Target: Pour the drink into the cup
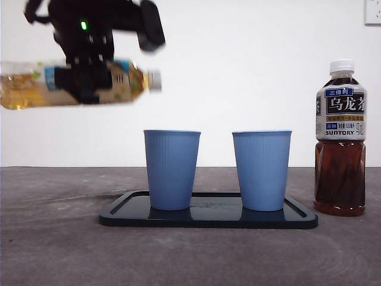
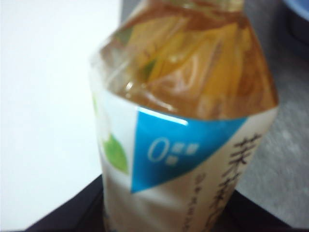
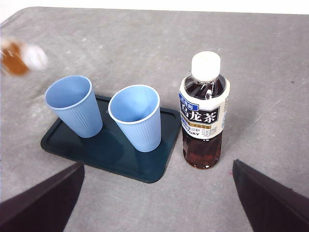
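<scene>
The left pincer (image 1: 89, 83) is gripping a green tea bottle (image 1: 71, 83) around its labelled middle, up in the upper left of the front view, well above the counter (image 1: 53, 250). The bottle is lying on its side in the air, its long axis running roughly level across the frame, its base toward the left edge and its white-capped neck (image 1: 153, 80) pointing right toward the middle of the picture. The cap is sitting high over the counter, just left of and above the left blue cup (image 1: 171, 170). In the left wrist view the bottle (image 2: 188, 121) is filling most of the frame, amber liquid showing above a white and blue label, with the black jaws pressing in on either side of it at the bottom edge.

Both cups are standing upright and apart on a dark tray (image 1: 208, 217) in the lower centre of the front view; the right blue cup (image 1: 262, 170) is sitting nearer the dark tea bottle (image 1: 340, 137), which is standing upright on the counter just beside the tray's right end, white cap on.

The right pincer (image 3: 159, 203) is hanging open, its two black jaws spread wide at the bottom corners of the right wrist view, looking down on the tray (image 3: 63, 145), both cups and the dark bottle (image 3: 203, 113). From that view both cups look empty.
</scene>
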`<state>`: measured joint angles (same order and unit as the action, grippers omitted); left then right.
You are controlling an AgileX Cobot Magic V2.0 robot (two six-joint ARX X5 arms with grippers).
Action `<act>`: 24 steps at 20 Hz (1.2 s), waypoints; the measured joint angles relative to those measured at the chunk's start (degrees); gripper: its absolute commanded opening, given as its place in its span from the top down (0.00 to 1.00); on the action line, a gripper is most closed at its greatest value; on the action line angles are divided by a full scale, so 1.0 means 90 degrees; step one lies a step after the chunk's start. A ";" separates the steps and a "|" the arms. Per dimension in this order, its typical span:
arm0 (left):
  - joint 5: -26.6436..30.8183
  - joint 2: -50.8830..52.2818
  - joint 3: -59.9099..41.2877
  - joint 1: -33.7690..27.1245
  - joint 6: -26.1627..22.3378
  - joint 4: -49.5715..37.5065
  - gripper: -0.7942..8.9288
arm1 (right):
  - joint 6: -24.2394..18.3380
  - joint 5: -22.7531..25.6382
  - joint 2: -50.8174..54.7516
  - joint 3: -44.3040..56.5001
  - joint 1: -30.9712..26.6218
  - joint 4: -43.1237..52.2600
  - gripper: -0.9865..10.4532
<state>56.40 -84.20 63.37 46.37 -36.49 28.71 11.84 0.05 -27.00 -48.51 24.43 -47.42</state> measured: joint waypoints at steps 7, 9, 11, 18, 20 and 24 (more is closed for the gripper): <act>-0.2543 0.1207 0.0012 -0.0435 0.3053 0.0860 0.76 | 0.0000 -0.0002 0.0000 0.0000 0.0000 0.0000 0.49; -0.3155 0.1484 0.0012 -0.0709 0.3682 0.0833 0.76 | 0.0000 -0.0002 0.0000 0.0000 0.0000 0.0000 0.49; -0.3407 0.1836 -0.0158 -0.0940 0.4146 0.0527 0.76 | -0.0002 -0.0002 0.0000 0.0000 0.0000 0.0002 0.49; -0.4403 0.3007 -0.2671 -0.1746 0.5008 -0.2416 0.76 | -0.0010 -0.0005 0.0000 0.0000 0.0000 0.0058 0.49; -0.4478 0.2873 -0.3201 -0.1846 0.5255 -0.3271 0.76 | -0.0010 -0.0002 0.0000 0.0000 0.0000 0.0058 0.49; -0.4476 0.2186 -0.3655 -0.2059 0.5632 -0.4588 0.76 | -0.0010 -0.0005 0.0000 0.0000 0.0000 0.0058 0.49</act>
<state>16.12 -64.53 30.48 27.83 14.20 -12.58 11.75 0.01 -27.00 -48.51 24.43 -46.89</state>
